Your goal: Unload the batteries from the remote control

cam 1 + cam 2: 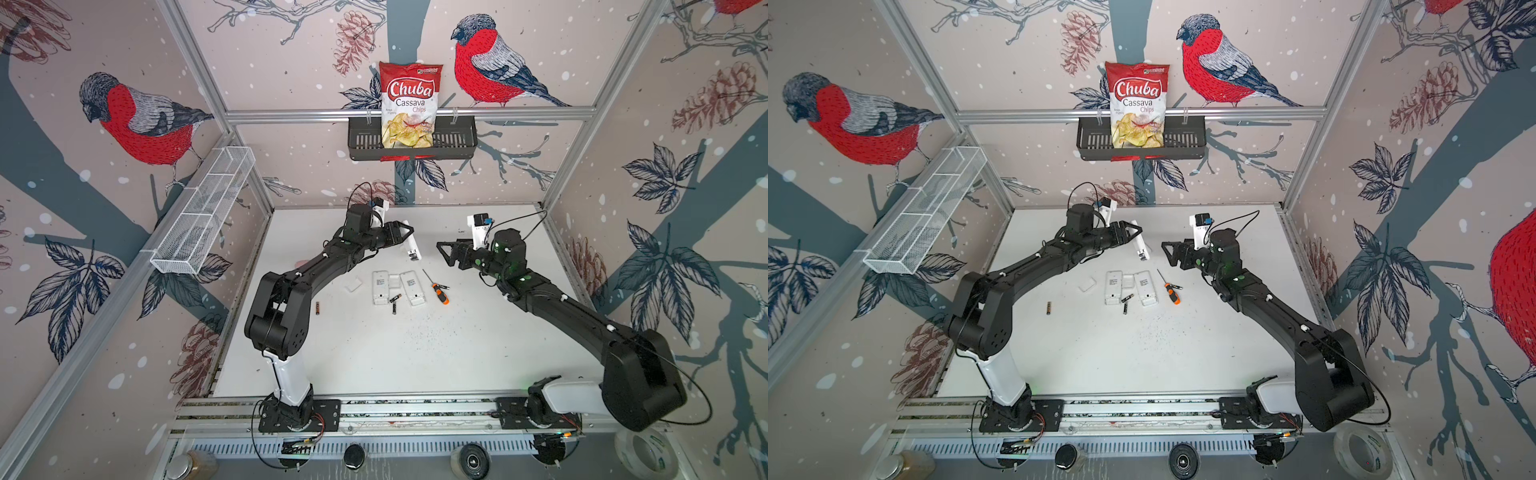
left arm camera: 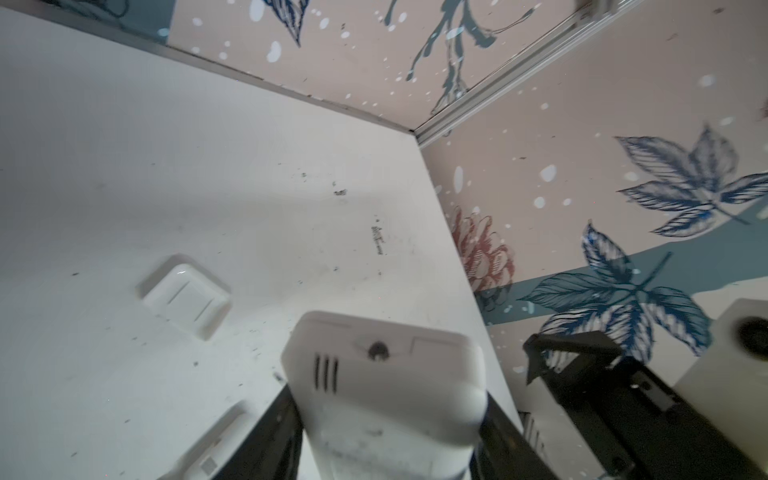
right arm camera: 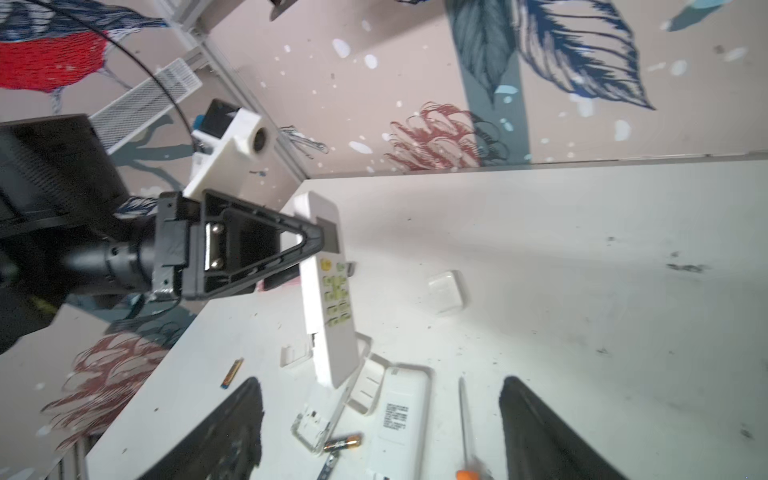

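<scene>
My left gripper (image 1: 406,233) (image 2: 386,419) is shut on a white remote control (image 1: 411,246) (image 1: 1139,245) (image 2: 382,374) (image 3: 328,291), held tilted above the table with its button side toward the right arm. My right gripper (image 1: 445,254) (image 3: 382,432) hangs open and empty to its right, apart from it. Two more remotes (image 1: 380,286) (image 1: 414,287) lie face down below. Loose batteries lie between them (image 1: 395,298) (image 3: 341,442), just in front (image 1: 394,308), and off to the left (image 1: 318,307) (image 3: 232,372). Whether the held remote contains batteries is hidden.
An orange-and-black screwdriver (image 1: 437,287) (image 3: 465,415) lies right of the remotes. White battery covers rest on the table (image 1: 354,286) (image 1: 394,280) (image 2: 187,299). A black basket (image 1: 457,141) with a chips bag hangs on the back wall, and a wire shelf (image 1: 199,216) on the left wall.
</scene>
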Tool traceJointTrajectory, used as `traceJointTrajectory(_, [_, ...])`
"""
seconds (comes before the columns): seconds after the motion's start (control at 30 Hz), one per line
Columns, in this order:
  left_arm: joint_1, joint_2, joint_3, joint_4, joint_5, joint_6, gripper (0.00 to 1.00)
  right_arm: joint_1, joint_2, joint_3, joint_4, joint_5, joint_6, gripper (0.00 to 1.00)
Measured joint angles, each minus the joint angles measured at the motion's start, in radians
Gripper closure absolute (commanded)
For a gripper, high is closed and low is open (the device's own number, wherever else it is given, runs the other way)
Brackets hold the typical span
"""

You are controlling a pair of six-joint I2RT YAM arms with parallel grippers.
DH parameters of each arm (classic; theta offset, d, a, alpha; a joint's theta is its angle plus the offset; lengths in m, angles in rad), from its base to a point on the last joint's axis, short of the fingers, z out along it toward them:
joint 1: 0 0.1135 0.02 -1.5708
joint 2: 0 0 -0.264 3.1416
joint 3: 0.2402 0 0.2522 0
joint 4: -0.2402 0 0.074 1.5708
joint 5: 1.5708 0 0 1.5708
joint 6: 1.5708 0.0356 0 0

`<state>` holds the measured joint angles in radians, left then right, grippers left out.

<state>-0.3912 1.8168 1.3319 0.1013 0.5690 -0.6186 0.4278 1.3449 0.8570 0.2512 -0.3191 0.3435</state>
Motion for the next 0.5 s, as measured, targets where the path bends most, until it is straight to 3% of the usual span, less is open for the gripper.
traceJointTrajectory(0.2, [-0.041,0.016,0.155,-0.262,-0.1,0.132,0.45,-0.092,-0.014,0.003,-0.102,0.044,0.041,0.09])
traceJointTrajectory(0.37, [-0.088,0.077,0.293,-0.431,-0.162,0.211,0.45,-0.221,-0.046,-0.048,-0.134,-0.005,0.116,0.08])
traceJointTrajectory(0.5, [-0.139,0.153,0.396,-0.552,-0.211,0.257,0.45,-0.266,-0.092,-0.094,-0.155,-0.025,0.166,0.06])
